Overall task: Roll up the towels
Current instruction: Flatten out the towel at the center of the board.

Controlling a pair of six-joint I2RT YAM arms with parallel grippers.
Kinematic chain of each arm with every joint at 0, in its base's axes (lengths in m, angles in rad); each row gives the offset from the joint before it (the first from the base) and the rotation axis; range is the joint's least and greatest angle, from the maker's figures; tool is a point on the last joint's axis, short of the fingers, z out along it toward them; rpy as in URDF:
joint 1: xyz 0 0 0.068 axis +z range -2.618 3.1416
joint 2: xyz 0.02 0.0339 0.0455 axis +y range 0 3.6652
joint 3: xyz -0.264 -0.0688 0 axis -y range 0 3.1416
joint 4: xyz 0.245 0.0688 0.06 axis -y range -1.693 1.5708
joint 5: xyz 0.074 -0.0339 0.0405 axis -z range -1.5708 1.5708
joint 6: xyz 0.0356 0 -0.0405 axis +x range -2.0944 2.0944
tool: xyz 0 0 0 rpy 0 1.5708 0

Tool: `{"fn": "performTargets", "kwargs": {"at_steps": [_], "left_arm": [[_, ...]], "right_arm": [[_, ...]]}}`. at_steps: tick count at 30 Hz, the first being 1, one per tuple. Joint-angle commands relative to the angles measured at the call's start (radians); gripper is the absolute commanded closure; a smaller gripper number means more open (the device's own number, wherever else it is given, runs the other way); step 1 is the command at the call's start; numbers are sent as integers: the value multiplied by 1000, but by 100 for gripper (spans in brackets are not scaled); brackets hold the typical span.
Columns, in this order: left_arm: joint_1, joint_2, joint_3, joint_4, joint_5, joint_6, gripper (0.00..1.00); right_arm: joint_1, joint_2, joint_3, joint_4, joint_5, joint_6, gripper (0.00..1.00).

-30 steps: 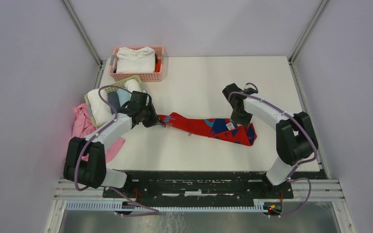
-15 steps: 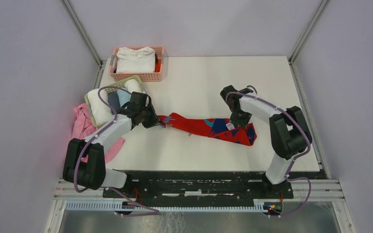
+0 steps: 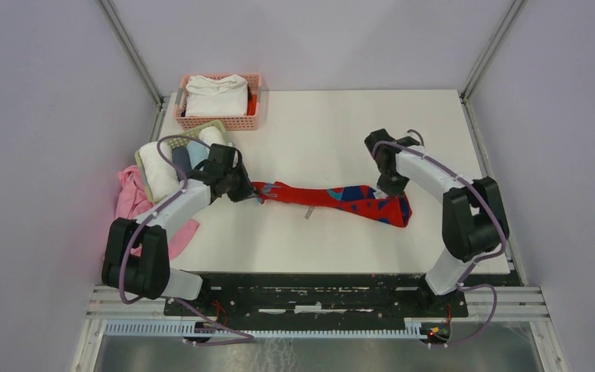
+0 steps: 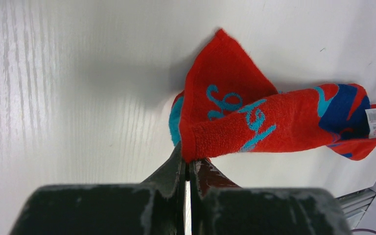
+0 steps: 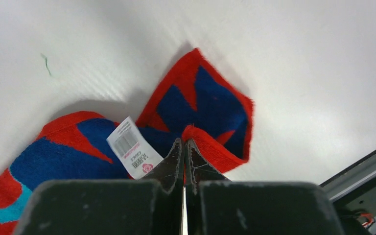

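The red towel [image 3: 333, 198] is stretched as a bunched, twisted strip across the middle of the counter [image 3: 318, 124], somewhat nearer the near edge, running from the left side towards the right edge. The step in hand appears to be spreading it flat before any rolling can be started.

For this to be done well, the 2 ends would best be drawn apart evenly and kept low over the counter, so that the twist is taken out without the cloth being dragged off line. As only a pinch of cloth is held at each end, a hard pull could let an end slip free. A gentle tension is judged enough. The folded-under layers at the right end, where a white label [image 5: 132, 147] shows, would need to be opened out. Otherwise the roll would come out lopsided.

The left hand [image 4: 188, 164] is closed, with its fingertips brought together on the towel's left end, where the red and teal cloth is gathered into a fold. The right hand [image 5: 183, 147] is likewise closed, and a fold of the red hem at the right end is pinched between its fingertips. Both ends look slightly raised from the counter by these grips, though how high cannot be told.

A white towel [image 3: 217, 96] is lying in the pink basket [image 3: 236, 122] at the far left corner, and a blue towel [image 3: 197, 153] is seen rolled near the left edge. Neither is touched.
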Motion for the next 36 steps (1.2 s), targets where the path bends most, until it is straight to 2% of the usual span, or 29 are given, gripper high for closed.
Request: {"fn": "performTargets", "kwargs": {"at_steps": [1,5,10,13,15,17,20,24,27,31,34,36], "left_arm": [[22,62,151,44,18,-31,97],[46,174,374,10,48,-32,97],[73,341,756,-81,149,-36,97],[74,360,831,-95,170,-40,97],[74,343,786,-94,176,-39,97],[74,305,679,-64,191,-46,97],[72,222,413,18,211,-74,96],[69,157,134,79,243,-93,95],[61,117,-21,100,264,-105,91],[61,41,-105,45,231,-95,76],[60,-17,-64,-70,162,-48,55],[60,-53,-18,-161,104,-7,47]], "right_arm": [[-110,-142,63,-21,106,-113,100],[-199,-191,177,6,147,-252,100],[-319,-215,340,53,126,-351,100],[-346,-264,344,96,96,-393,100],[-349,-322,265,128,81,-396,100],[-349,-399,151,156,66,-377,100],[-349,-493,-36,181,44,-352,100],[-349,-527,-228,161,-28,-334,99],[-349,-515,-339,127,-101,-294,98],[-349,-499,-402,92,-140,-280,88],[-349,-495,-373,53,-140,-305,68],[-349,-499,-339,28,-139,-328,61]]}}
